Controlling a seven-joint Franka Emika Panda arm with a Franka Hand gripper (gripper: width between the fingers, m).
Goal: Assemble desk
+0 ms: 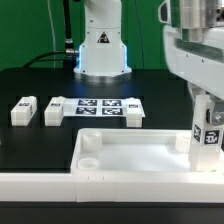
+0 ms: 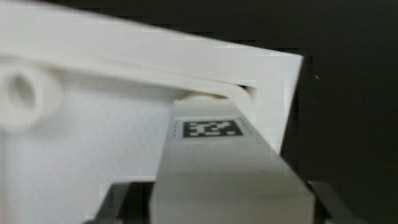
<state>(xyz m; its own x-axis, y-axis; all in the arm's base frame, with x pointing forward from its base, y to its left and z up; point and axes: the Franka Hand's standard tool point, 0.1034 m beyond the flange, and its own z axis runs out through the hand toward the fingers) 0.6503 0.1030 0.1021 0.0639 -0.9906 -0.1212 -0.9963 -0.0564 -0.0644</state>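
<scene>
While the hand (image 1: 203,112) pinches one tagged leg (image 1: 207,136) upright, that leg's lower end meets a near corner of the white slab (image 1: 130,155). The slab lies rim-up along the black desk's (image 1: 40,150) near edge. Two loose legs (image 1: 22,111) lie toward the far left corner.

Bright even light; blown-out whites; soft wrist-view blur
</scene>
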